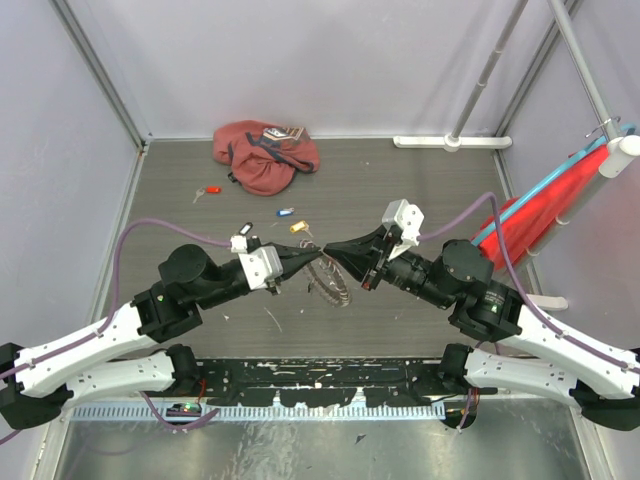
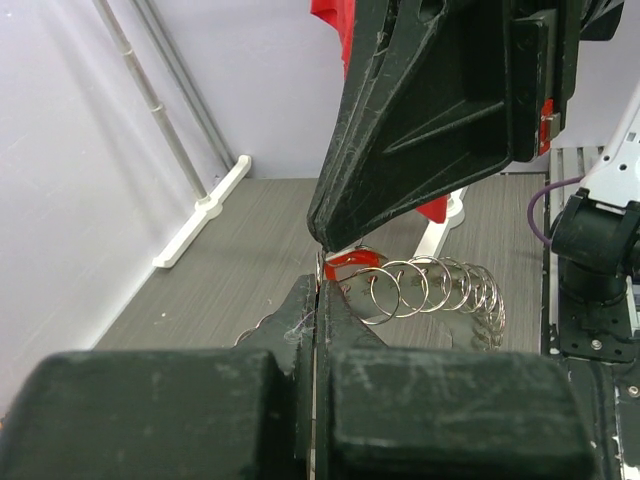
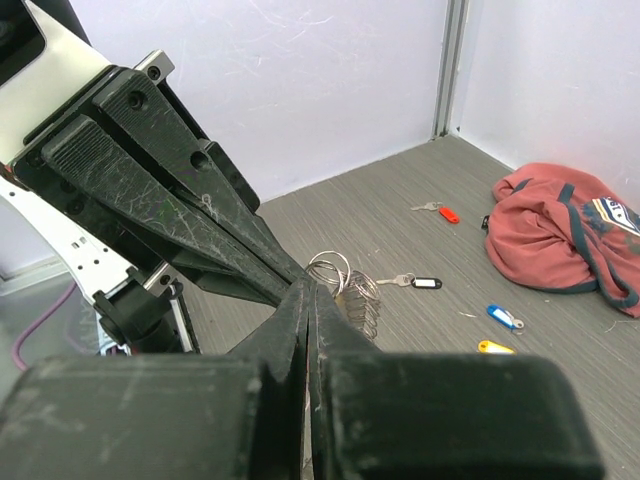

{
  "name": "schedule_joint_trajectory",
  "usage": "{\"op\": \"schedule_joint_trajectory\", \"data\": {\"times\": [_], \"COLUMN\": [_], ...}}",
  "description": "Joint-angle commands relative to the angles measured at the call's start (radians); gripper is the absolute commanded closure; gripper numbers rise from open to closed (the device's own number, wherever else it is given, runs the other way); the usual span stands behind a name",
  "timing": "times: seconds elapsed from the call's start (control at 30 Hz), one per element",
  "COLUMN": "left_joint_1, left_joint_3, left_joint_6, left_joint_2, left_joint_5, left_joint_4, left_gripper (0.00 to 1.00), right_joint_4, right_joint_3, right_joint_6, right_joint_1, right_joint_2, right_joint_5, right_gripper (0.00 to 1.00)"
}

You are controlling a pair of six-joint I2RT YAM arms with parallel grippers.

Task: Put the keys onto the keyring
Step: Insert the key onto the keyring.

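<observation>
Two pairs of jaws meet tip to tip above the bench, and you have both clenched. Your left jaws are pressed together on the wire of the keyring, and your right jaws, coming in from the opposite side, are pinched shut on it too, touching the left tips. The keyring hangs directly under that meeting point, its wire loops fanning out below and past the fingertips. In your left wrist view a small red piece sits right at the tips; you cannot tell what it is. The loose keys lie on the bench beyond the jaws. The yellow key is nearest the tips and the blue key lies just past it. The black key is off to the left jaws' side, and the red key is farther out that way, well apart. The reddish cloth bag lies beyond them all.
</observation>
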Motion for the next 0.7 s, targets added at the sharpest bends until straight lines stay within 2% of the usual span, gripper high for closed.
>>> {"op": "schedule_joint_trajectory", "data": {"times": [0.0, 0.6, 0.67], "left_joint_1": [-0.001, 0.000, -0.001], "left_joint_3": [0.043, 0.032, 0.032], "left_joint_6": [-0.031, -0.045, -0.046], "left_joint_2": [-0.003, -0.009, -0.010], "left_joint_5": [0.009, 0.011, 0.011], "left_joint_4": [0.081, 0.100, 0.104], "left_gripper": [1.00, 1.00, 1.00], "right_joint_4": [0.067, 0.059, 0.058], "right_joint_3": [0.009, -0.020, -0.018], "right_joint_6": [-0.001, 0.042, 0.045], "right_joint_1": [0.004, 0.004, 0.004], "right_joint_2": [0.003, -0.025, -0.023], "right_joint_5": [-0.012, 0.138, 0.142], "right_gripper": [0.99, 0.99, 0.97]}}
